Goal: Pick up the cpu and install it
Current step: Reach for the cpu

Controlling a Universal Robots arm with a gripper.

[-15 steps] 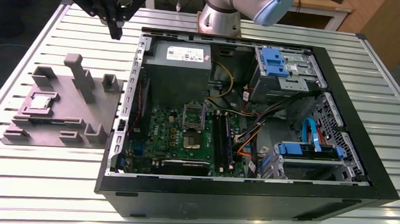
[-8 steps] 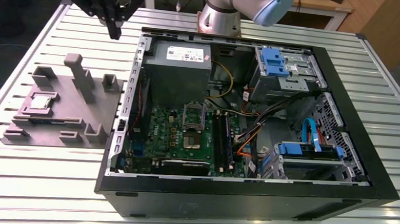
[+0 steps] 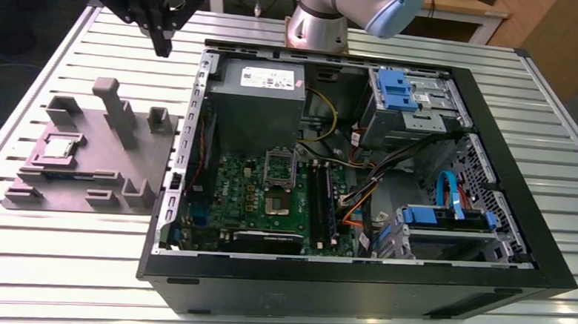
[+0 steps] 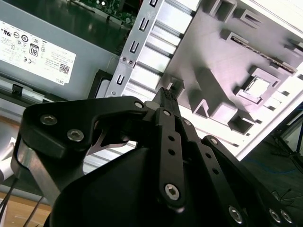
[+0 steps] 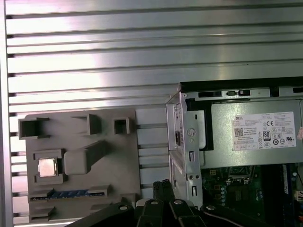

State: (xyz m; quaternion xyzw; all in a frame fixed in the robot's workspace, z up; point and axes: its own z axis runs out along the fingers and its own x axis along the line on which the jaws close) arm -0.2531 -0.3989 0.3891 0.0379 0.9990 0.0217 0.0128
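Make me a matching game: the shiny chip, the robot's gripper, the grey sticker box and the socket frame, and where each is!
1 cpu
2 gripper
3 power supply
4 socket frame

A on the green board
B in the grey tray
C in the air over the table
D inside the case, beside the board

Pairs: 1-B, 2-C, 3-D, 4-A

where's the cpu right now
On the exterior view's left, the cpu lies in a square pocket of the grey tray, on the table beside the open computer case, apart from the claw.
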